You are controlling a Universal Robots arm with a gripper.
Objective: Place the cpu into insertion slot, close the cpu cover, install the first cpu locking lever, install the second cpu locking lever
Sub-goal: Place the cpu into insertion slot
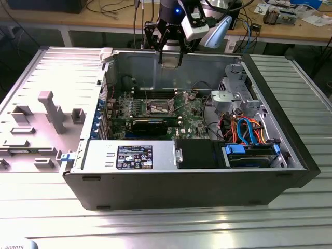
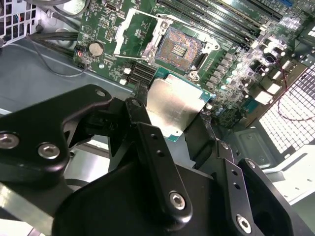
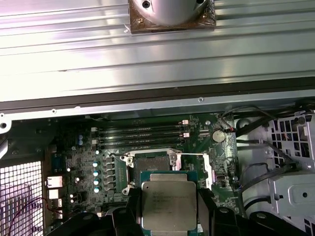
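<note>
Silver-grey metal of the cpu [image 3: 169,199] is seen clamped btw. the black fingers [image 3: 132,211] of the hand [image 3: 169,209]. The hand is closed down to the chip's width and grips it at two opposite edges.

In the ext. view the open pc case [image 1: 187,181] is seen lying across the middle of the ribbed metal desk [image 1: 155,223]. There the hand is held inside the case wall farthest from the camera, above the board.

In both wrist views more detail is given. The insertion slot [image 2: 178,49] is uncovered, its dark centre bare, on the green board [image 2: 98,24] near the case's middle. The cpu is apart from it, not seated. The cpu cover [image 2: 122,33] is swung open and lies just beside the slot, on the side of the coin battery [image 2: 95,48].

Long memory slots [image 3: 140,132] run along the slot's other side. A black expansion card [image 1: 150,124] stands nearer the silver psu box [image 1: 129,155]. Orange & blue cables [image 1: 246,129] are bundled by the drive cage [image 1: 233,96]. A grey fixture tray [image 1: 36,124] is set at the desk's edge on the ext. view's left.
</note>
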